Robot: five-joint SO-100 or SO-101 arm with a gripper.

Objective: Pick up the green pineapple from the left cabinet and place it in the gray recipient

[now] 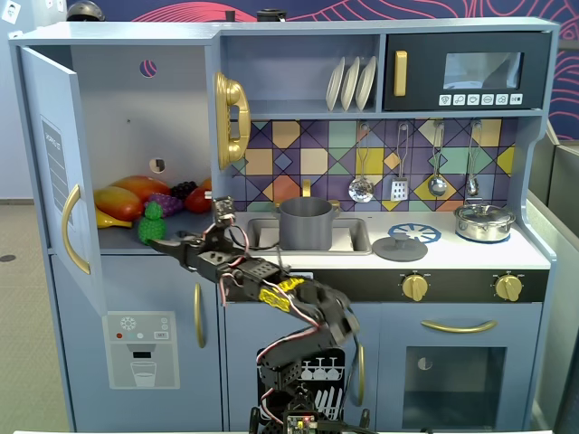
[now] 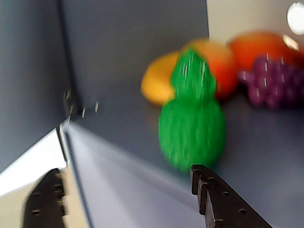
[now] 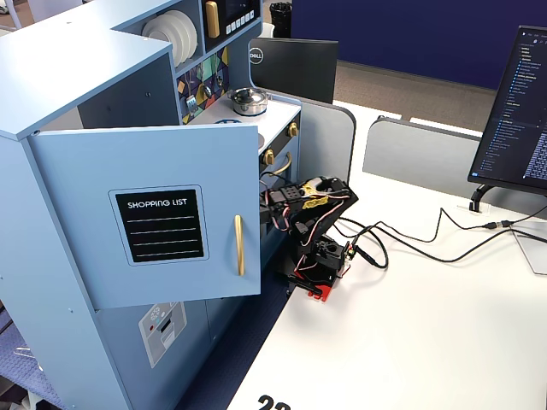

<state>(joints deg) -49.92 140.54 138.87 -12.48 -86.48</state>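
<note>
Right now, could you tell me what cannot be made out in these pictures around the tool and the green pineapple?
- Fixed view beside the kitchen: the open cabinet door hides the pineapple and the tool.
- Wrist view: motion blur smears the green pineapple; only the tool fingertips show, the rest cut off by the bottom edge.
- Front fixed view: whether the tool touches the pineapple is too small to tell.

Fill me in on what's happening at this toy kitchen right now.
A small black robot arm is reaching into the open light-blue left cabinet toward a bumpy bright green toy pineapple standing at the shelf's front edge. Its end effector is open, just in front of the fruit; the wrist view shows the pineapple beyond the finger tips, not yet gripped. Orange and yellow toy fruit and purple grapes lie behind it. The matte gray cylindrical pot waits in the sink, with nothing visible in it.
</note>
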